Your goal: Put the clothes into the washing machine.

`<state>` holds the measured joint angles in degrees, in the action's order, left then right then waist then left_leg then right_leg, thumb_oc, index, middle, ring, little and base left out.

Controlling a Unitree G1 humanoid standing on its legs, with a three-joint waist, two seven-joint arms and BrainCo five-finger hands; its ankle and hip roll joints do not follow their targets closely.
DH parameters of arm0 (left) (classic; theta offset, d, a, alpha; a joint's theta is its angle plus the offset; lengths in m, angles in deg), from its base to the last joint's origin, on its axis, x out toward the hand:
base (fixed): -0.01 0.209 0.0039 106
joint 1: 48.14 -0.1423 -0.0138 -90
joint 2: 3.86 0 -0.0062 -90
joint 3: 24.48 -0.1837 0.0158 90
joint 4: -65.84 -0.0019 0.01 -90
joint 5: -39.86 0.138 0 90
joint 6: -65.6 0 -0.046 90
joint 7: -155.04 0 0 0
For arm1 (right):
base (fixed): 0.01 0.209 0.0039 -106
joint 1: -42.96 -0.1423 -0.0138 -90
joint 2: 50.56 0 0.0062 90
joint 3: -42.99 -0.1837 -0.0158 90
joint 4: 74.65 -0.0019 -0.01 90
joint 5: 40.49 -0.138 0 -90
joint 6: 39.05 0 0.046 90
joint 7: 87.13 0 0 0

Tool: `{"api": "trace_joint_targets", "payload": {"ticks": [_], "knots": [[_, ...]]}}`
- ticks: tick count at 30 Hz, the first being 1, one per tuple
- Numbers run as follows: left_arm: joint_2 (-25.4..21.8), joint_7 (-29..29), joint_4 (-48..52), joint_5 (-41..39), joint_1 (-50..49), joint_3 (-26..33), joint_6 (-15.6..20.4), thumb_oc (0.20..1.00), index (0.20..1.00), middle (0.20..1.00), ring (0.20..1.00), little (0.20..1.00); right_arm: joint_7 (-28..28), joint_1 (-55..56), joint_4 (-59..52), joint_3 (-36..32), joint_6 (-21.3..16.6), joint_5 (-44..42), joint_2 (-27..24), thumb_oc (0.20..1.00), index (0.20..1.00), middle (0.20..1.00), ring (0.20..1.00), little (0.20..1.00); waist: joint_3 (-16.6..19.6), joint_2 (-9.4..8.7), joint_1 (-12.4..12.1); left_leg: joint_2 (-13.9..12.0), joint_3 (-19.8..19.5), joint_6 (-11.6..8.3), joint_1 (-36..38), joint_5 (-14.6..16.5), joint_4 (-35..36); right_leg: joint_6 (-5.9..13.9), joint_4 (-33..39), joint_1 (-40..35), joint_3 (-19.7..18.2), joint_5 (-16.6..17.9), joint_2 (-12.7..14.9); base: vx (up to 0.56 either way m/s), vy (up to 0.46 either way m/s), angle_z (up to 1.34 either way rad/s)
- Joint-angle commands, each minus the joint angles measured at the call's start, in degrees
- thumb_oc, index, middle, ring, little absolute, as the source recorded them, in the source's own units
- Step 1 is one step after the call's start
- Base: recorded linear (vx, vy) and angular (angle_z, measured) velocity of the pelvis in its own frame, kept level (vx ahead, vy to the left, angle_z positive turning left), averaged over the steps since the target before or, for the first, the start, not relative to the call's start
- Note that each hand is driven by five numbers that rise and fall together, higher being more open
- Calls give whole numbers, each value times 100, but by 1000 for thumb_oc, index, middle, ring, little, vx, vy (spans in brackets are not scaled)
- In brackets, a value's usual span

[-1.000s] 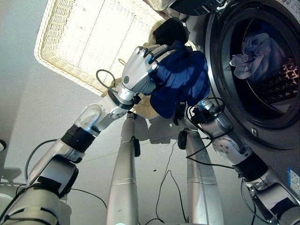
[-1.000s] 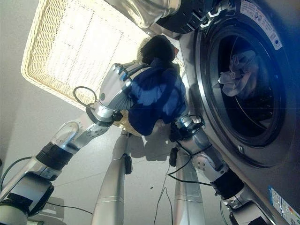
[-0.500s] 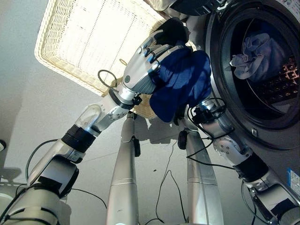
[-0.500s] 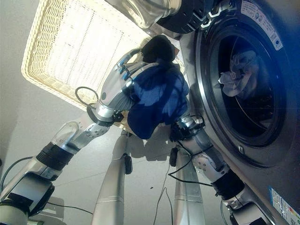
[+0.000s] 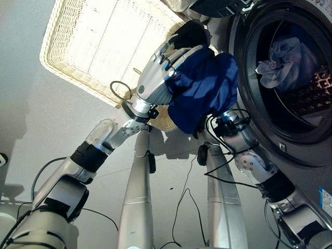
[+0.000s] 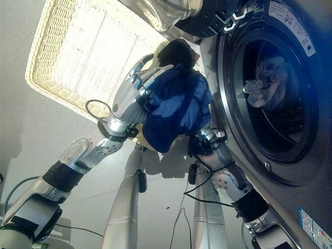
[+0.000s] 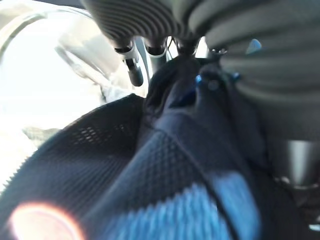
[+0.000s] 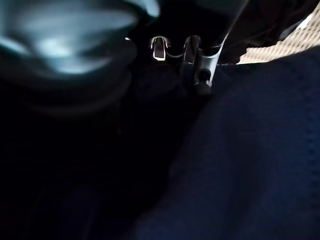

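Washing machine (image 5: 311, 150) is cut off at the right edge of the frame; its round door opening is seen at upper right, with a pale crumpled garment (image 5: 277, 58) lying inside the drum. Wicker basket (image 5: 78, 57) fills the upper left, cropped at the top edge. Blue garment (image 5: 203, 88) is bunched at upper centre, between the basket and the door rim, just outside the opening. A dark bundle (image 5: 190, 34) is seen just above it; what it is cannot be made out. Left hand (image 5: 155, 75) is pressed against the left side of the blue garment, fingers spread open. Right hand (image 5: 226, 124) is buried under the garment from below; its finger state cannot be told.
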<state>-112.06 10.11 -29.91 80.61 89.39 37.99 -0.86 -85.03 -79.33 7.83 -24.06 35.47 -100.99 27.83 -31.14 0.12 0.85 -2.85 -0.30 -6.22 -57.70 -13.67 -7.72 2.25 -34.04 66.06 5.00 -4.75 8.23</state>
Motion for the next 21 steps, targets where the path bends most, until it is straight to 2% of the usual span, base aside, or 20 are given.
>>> {"api": "trace_joint_targets", "payload": {"ticks": [1, 8, 14, 20, 21], "knots": [[154, -154, 614, -155, -102, -15, -47, 1000, 1000, 1000, 1000, 1000, 269, -98, -508, -253, -566, -262, 174, 200, 200, 200, 200, 200, 134, 23, 50, 276, 64, -20, -142, 803, -809, 742, 1451, -464, 272, 1085, -143, 0, 0, 0], [85, -166, 585, -283, -109, 31, -131, 1000, 1000, 1000, 1000, 1000, 289, -81, -545, -473, -750, -217, 198, 200, 200, 200, 200, 200, 134, 26, 64, 263, 66, -26, -133, 805, -807, 760, 1450, -460, 258, 1109, -131, 0, 0, 0], [163, 792, 472, -115, -205, 224, -364, 1000, 1000, 1000, 1000, 1000, 322, -76, -544, -591, -802, -261, 278, 200, 200, 200, 200, 200, 134, 11, 41, 258, 37, -26, -129, 805, -794, 754, 1444, -464, 262, 1102, -123, 0, 0, 0], [277, 1246, 451, -51, -333, 373, -466, 1000, 1000, 1000, 1000, 1000, 319, -37, -557, -633, -842, -347, 374, 200, 200, 200, 200, 200, 134, 12, 18, 275, 7, -23, -138, 797, -795, 748, 1434, -463, 274, 1102, -119, 0, 0, 0], [332, 1354, 409, -156, -401, 466, -607, 1000, 1000, 1000, 1000, 1000, 363, -16, -543, -675, -862, -441, 425, 200, 200, 200, 200, 200, 134, 12, 9, 277, 10, -21, -127, 791, -782, 746, 1443, -480, 293, 1100, -114, 0, 0, 0]]}}
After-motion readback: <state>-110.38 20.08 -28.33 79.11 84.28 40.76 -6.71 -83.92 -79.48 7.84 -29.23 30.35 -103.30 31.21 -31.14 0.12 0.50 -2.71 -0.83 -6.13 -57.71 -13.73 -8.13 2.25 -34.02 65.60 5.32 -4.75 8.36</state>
